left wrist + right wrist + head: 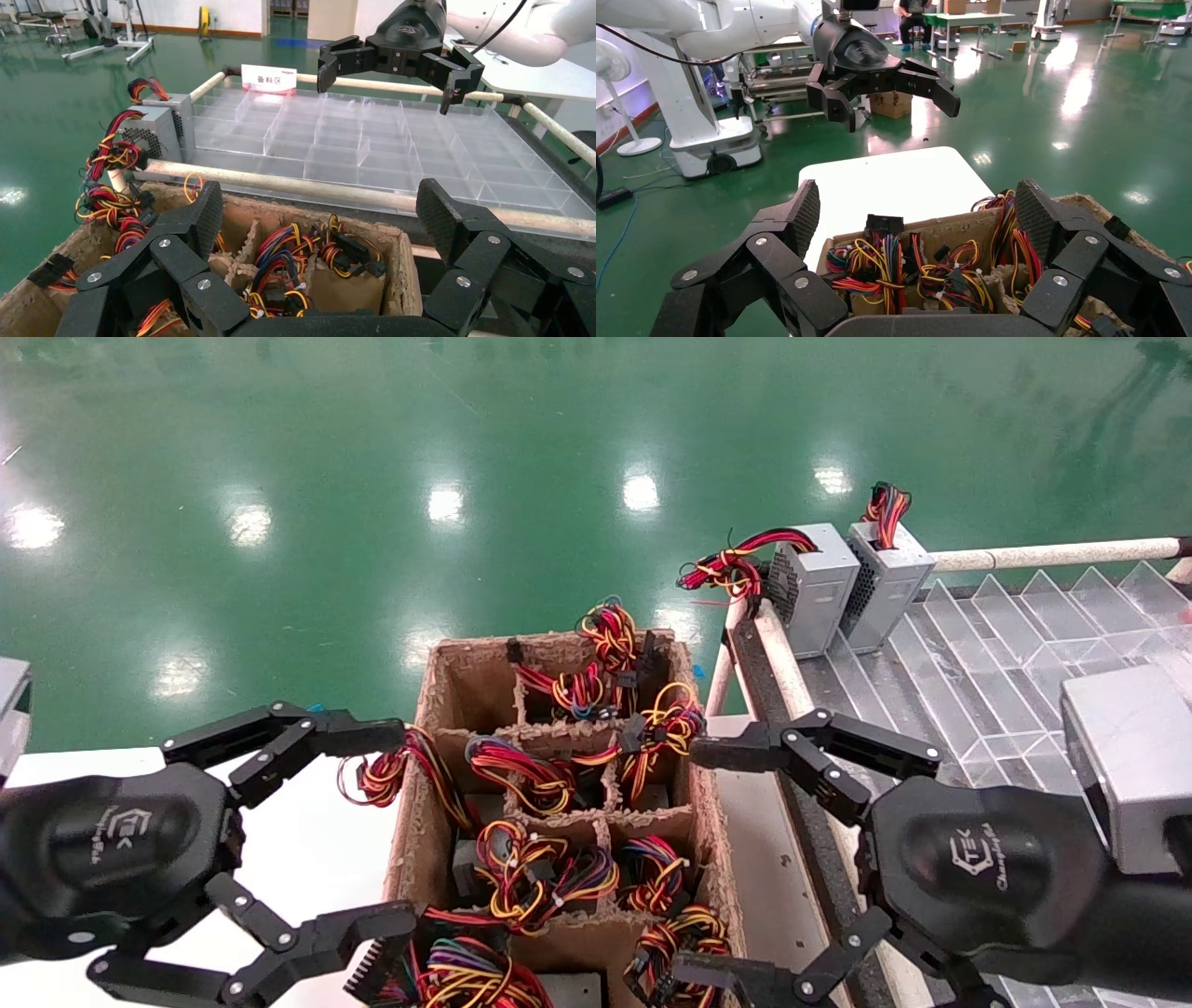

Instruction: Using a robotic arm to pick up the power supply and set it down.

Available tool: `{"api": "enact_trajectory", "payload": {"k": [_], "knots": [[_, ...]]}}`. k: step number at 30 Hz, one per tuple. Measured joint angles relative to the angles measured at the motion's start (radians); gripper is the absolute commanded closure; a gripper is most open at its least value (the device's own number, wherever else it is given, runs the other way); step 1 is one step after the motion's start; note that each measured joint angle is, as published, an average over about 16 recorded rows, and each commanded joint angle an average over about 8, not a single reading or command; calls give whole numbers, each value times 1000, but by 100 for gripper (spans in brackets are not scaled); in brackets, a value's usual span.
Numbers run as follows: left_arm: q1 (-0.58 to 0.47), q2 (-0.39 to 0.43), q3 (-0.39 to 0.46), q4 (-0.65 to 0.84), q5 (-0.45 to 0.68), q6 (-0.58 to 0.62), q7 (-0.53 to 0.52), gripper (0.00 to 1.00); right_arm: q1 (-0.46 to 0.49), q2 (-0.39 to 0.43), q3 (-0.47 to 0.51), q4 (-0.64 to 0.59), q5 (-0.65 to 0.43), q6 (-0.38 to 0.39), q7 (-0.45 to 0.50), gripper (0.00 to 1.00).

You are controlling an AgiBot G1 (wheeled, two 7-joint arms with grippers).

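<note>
Flanking: left gripper (377, 836) and right gripper (694, 864) are hovering beside the cardboard box (424, 784), jaws wide.
Power supplies: two grey boxes (815, 584) are standing on the clear tray (1006, 645).
Obstructing: tangled wires (535, 882) are filling the box.

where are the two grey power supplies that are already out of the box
In the head view they stand side by side, upper right: power supplies at the clear tray's far-left corner, beyond the cardboard box.

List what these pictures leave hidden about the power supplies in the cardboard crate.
- Head view: the power supplies in the cardboard crate sit under wire bundles; no fan grille shows.
- Head view: the crate's near row is cut off by the edge, partly behind the left gripper and right gripper.
- Wrist views: only wires show.
</note>
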Motion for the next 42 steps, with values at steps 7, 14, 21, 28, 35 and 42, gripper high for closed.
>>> {"api": "enact_trajectory", "payload": {"k": [7,14,21,28,35,42], "knots": [[0,0,0,0,0,0,0,0,0,0,0,0,0,0,0,0],[0,0,0,0,0,0,0,0,0,0,0,0,0,0,0,0],[0,0,0,0,0,0,0,52,0,0,0,0,0,0,0,0],[0,0,0,0,0,0,0,100,2,-2,0,-4,-3,3,-2,0],[0,0,0,0,0,0,0,100,47,-49,-24,-70,-54,12,-29,0],[0,0,0,0,0,0,0,100,187,-178,-93,-264,-174,3,-96,0]]}}
